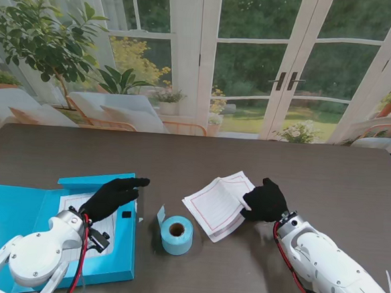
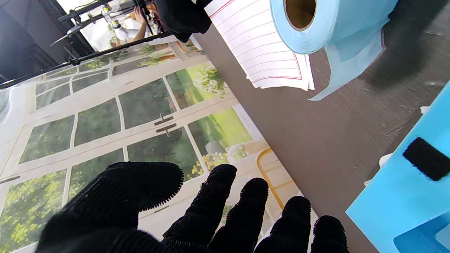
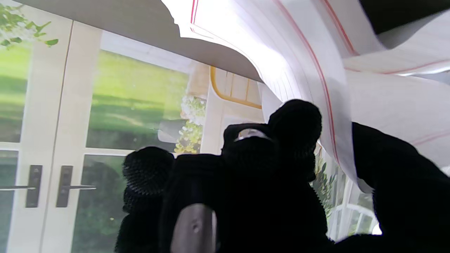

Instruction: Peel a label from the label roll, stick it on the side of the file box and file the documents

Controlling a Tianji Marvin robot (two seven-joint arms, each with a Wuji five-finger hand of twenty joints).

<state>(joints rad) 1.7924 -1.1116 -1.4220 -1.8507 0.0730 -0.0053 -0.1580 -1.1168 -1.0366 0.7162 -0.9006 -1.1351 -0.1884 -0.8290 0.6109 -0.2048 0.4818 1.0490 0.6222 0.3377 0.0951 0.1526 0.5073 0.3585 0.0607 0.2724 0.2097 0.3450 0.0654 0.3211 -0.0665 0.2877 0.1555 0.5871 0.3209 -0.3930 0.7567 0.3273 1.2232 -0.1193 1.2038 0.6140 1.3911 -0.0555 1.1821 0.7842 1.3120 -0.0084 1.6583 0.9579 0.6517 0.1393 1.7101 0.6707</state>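
A blue file box (image 1: pixel 16 218) lies opened flat at the table's near left; its edge with a black patch (image 2: pixel 415 186) shows in the left wrist view. My left hand (image 1: pixel 113 196) hovers over the box's right part, fingers (image 2: pixel 218 207) spread, holding nothing. A light-blue label roll (image 1: pixel 176 234) stands upright in the middle, a loose strip (image 2: pixel 348 59) hanging off it. My right hand (image 1: pixel 266 200) is shut on the right edge of the red-lined documents (image 1: pixel 217 204), which curl up at that side. In the right wrist view the sheets (image 3: pixel 316 52) bend over my fingers (image 3: pixel 295 126).
The dark wooden table (image 1: pixel 327 176) stretches to a backdrop picturing glass doors and plants. The label roll stands between the file box and the documents, close beside the documents.
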